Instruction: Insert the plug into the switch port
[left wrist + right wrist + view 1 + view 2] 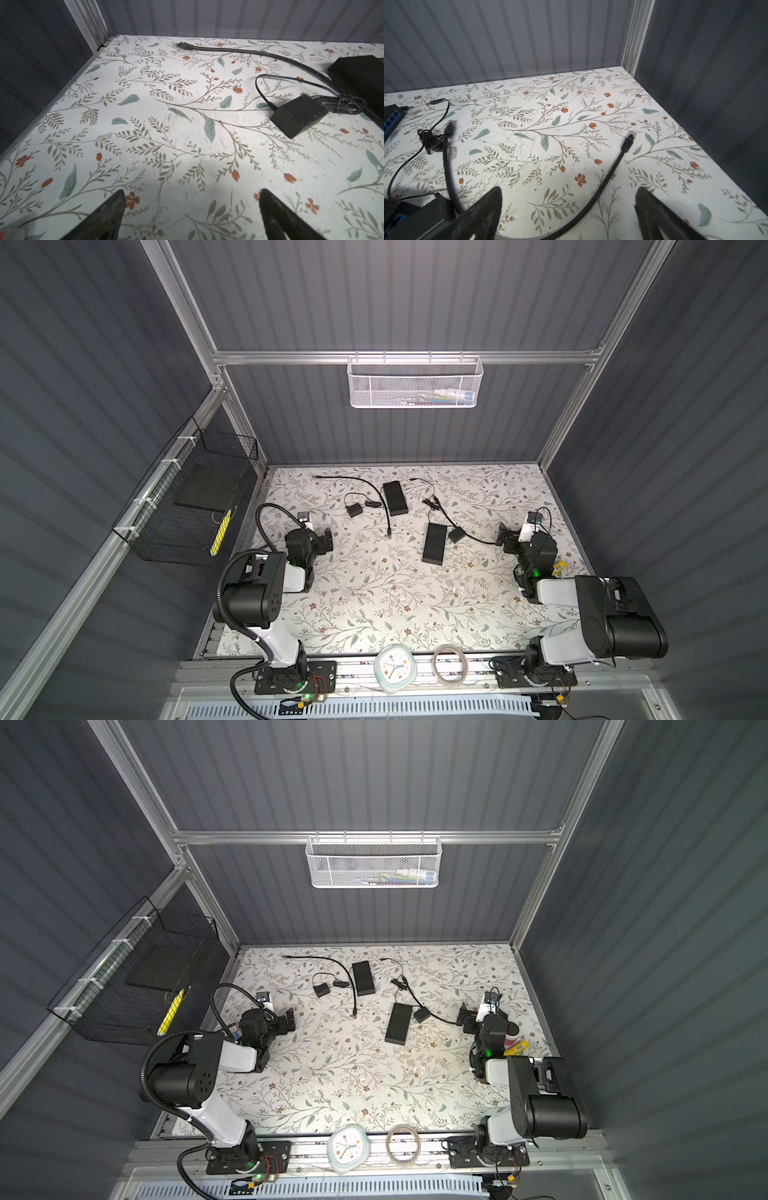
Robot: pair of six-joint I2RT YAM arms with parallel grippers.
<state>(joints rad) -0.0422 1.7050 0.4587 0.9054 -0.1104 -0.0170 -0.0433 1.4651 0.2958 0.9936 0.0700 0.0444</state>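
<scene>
Two flat black switch boxes lie on the floral table, one at the back (395, 497) and one nearer the middle (434, 542). In the right wrist view the blue switch ports (391, 122) show on the far box's edge. A black network cable (608, 180) runs on the table between the fingers of my open right gripper (569, 190); its plug (630, 138) lies just ahead, untouched. Its other plug (450, 125) lies near the boxes. A second cable ends in a plug (182, 45) far ahead of my open, empty left gripper (192, 193).
Two black power adapters (354, 511) (456, 534) with thin bundled wires lie beside the boxes. A clock (392, 668) and a tape roll (449, 664) sit on the front rail. A wire basket (187, 506) hangs on the left wall; walls close the back and sides.
</scene>
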